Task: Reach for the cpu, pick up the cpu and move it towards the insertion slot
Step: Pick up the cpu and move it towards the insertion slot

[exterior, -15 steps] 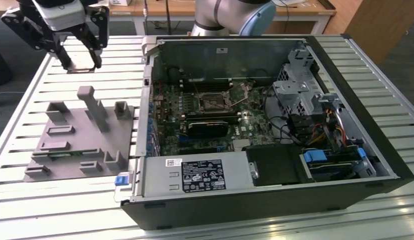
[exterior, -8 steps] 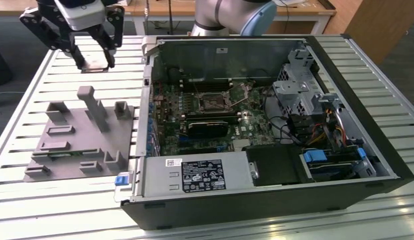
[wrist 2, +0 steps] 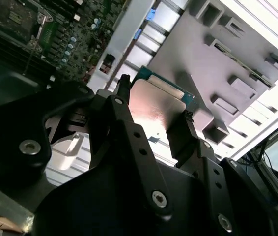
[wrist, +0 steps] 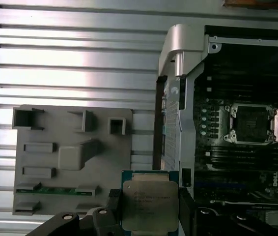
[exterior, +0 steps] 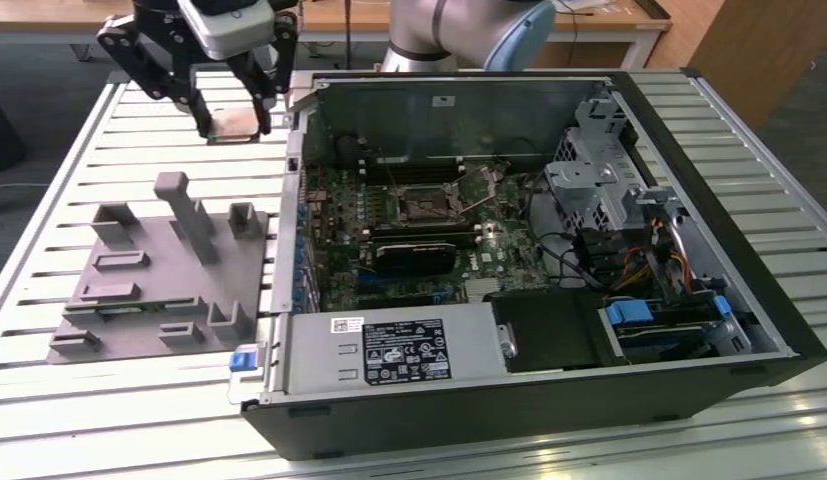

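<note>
Cpu (wrist: 150, 203) sits clamped between the two black fingers (wrist: 187, 209) of the end effector (wrist: 149, 216), flat silver top facing the first wrist view, green edge showing along its far side. In the second wrist view the cpu (wrist 2: 157, 109) is pinched the same way, one finger (wrist 2: 121, 105) on each of two opposite edges, jaws narrowed to the chip's width. In the exterior view the end effector (exterior: 233, 128) holds the cpu (exterior: 234, 124) lifted above the slatted desk (exterior: 146, 110), chip small there and partly covered by the fingers.

Just past the end effector in the first wrist view lies the grey plastic fixture (wrist: 72, 157) with its blocks and recesses; its nearest edge is hidden behind the fingers and chip. In the exterior view the grey plastic fixture (exterior: 160, 275) lies on the desk, beside the open computer case (exterior: 547, 250) and nearer the camera than the end effector.

Farther off, inside the case, the insertion slot (exterior: 425, 205) sits on the green board, well apart from the held cpu. First wrist view shows the insertion slot (wrist: 250, 123) with metal frame, its outer side cut off near the picture edge. Socket contacts too dark to make out. Second wrist view catches a corner of the board with the insertion slot (wrist 2: 15, 19), partly cropped. Arm's upper body (exterior: 453, 35) cut off at the exterior view's top.
</note>
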